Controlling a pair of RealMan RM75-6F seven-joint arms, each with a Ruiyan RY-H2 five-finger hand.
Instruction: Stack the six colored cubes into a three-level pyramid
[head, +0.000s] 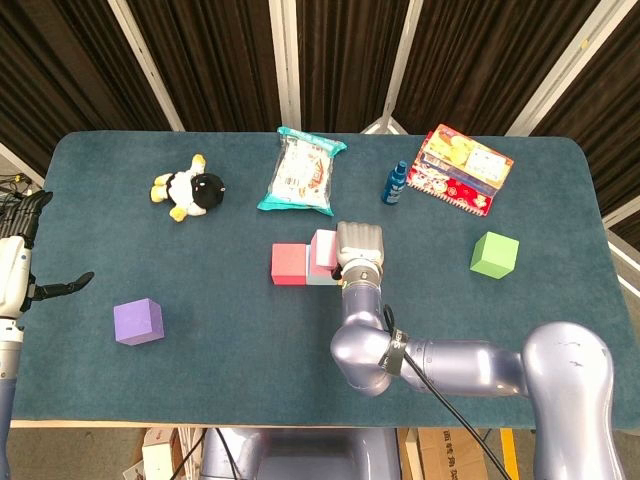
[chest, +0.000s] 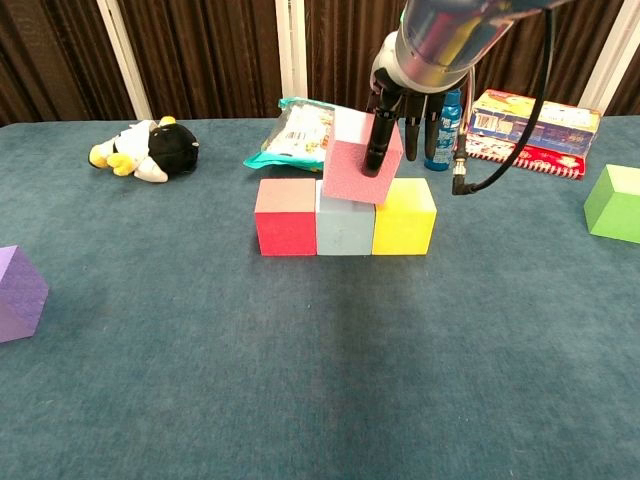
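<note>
Tabletop clutter: plush penguin (head: 188, 189), snack bag (head: 300, 172).

Plush penguin (head: 189, 189) lying far left on the blue table (head: 250, 340), teal snack bag (head: 301, 171) far centre, small blue bottle (head: 396, 183) beside what look like stacked colourful boxes (head: 460, 168), far right

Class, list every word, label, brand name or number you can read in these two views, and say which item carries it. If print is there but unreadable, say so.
No text can be read in either view.
Snack bag: printed front, too small and blurred to read.
Colourful box: pictures and lettering, illegible.
Blue bottle: label too small to read.
Cubes, such as the green cube: plain faces, no markings.
</note>
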